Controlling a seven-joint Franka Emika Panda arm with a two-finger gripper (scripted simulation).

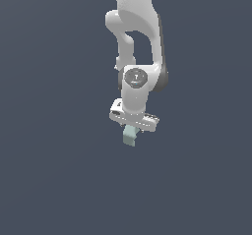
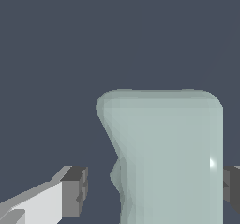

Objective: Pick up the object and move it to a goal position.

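Observation:
The object (image 1: 129, 135), a pale mint-green blocky piece with a notched side, sits just under my white gripper (image 1: 132, 130) in the exterior view. In the wrist view the object (image 2: 168, 157) fills the space between my fingers. One dark fingertip (image 2: 232, 188) is against its straight side. The other fingertip (image 2: 75, 190) stands a small gap away from its notched side. The jaws are around the object but not closed on it. I cannot tell whether the object rests on the floor or is off it.
A plain dark grey-blue floor (image 1: 49, 180) surrounds the arm on all sides. The white arm (image 1: 135, 42) rises above the gripper. No other objects or goal marker show.

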